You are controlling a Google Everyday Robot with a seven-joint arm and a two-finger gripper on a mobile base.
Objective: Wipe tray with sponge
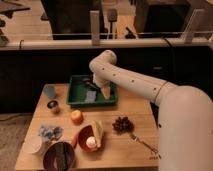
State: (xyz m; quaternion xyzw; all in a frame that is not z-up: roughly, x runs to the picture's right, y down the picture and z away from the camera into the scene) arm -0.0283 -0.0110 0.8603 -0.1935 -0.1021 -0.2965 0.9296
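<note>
- The gripper (103,93) hangs above the tray (75,102), over the right half of its floor, at the end of the white arm (135,82), which reaches in from the right and bends downward above the tray.
- Whether the gripper is apart or together cannot be told from here; nothing can be seen clamped in it.
- The tray sits at the far edge of the table (137,107), about midway along that edge.
- The sponge (90,96) lies flat on the tray floor near the middle, just left of the gripper; whether the two touch cannot be told.
- A blue-grey cup (49,91) stands near the far left corner of the table, just left of the tray.
- A small dark cup (53,105) stands in front of it, close to the left edge.
- An orange (76,116) sits just in front of the tray's near left corner.
- A rumpled cloth (50,132) lies by the left edge, with a white bowl (34,146) and a purple bowl (59,156) at the near left corner.
- A red bowl (82,135) near the middle holds a yellow piece and a small white round thing.
- A dark bunch of grapes (121,124) lies to the right of the red bowl.
</note>
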